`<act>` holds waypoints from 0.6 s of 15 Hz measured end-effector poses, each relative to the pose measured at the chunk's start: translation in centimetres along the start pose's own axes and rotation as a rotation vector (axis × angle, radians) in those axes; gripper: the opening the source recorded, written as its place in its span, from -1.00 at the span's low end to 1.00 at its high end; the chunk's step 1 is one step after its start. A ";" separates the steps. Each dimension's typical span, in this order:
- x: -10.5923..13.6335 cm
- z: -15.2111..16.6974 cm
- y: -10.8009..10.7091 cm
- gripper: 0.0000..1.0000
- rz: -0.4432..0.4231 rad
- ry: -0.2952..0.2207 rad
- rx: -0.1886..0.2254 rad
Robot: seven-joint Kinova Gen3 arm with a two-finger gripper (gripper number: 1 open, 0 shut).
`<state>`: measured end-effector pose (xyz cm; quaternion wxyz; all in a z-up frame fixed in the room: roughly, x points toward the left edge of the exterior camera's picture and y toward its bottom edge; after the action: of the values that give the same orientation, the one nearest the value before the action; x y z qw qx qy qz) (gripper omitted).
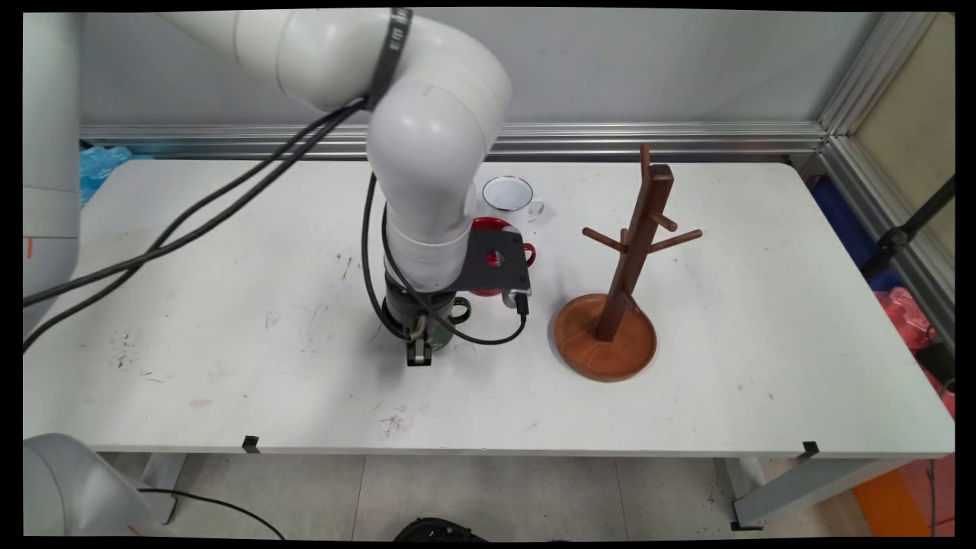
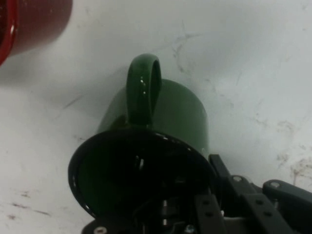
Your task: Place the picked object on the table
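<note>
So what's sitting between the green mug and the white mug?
The red mug, partly hidden under the arm's black plate in the main view, sits between the green mug and the white mug.

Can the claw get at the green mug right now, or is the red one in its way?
Probably yes. The claw is already down at the green mug, with the rim close against its linkage in the hand view. The red mug stands apart, off to one side, not between them.
</note>
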<state>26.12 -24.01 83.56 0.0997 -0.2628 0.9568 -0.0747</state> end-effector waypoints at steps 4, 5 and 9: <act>0.7 0.8 0.1 -1.00 0.002 -0.023 0.011; 0.8 0.9 0.1 -1.00 0.002 -0.030 0.013; 1.4 1.4 0.3 -1.00 0.002 -0.055 0.020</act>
<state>25.15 -24.62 81.89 0.1289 -0.2630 0.9530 -0.0770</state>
